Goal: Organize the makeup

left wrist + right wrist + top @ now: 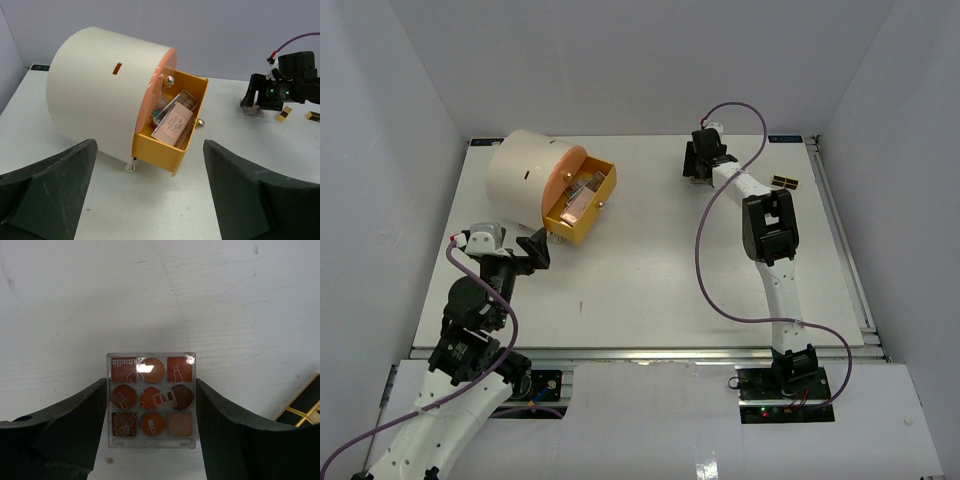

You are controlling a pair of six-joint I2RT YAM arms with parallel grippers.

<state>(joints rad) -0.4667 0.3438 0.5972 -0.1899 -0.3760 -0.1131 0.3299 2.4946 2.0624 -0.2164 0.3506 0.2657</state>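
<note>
Two black fingers (pixel 75 420) of the right gripper (pixel 151 390) are pressed against opposite sides of a clear eyeshadow palette (pixel 151 399) with nine orange-brown pans. The palette lies on the white table (pixel 150 300), toward 1 o'clock in the top view. A black-and-gold piece (pixel 300 407) is seen at 4 o'clock of it. The left gripper (pixel 150 150) is spread wide with nothing held, and is faced toward the cream cylinder (pixel 95 90) at 10 o'clock, whose yellow drawer (pixel 165 155) is pulled out with boxed items (pixel 172 122) stacked inside.
</note>
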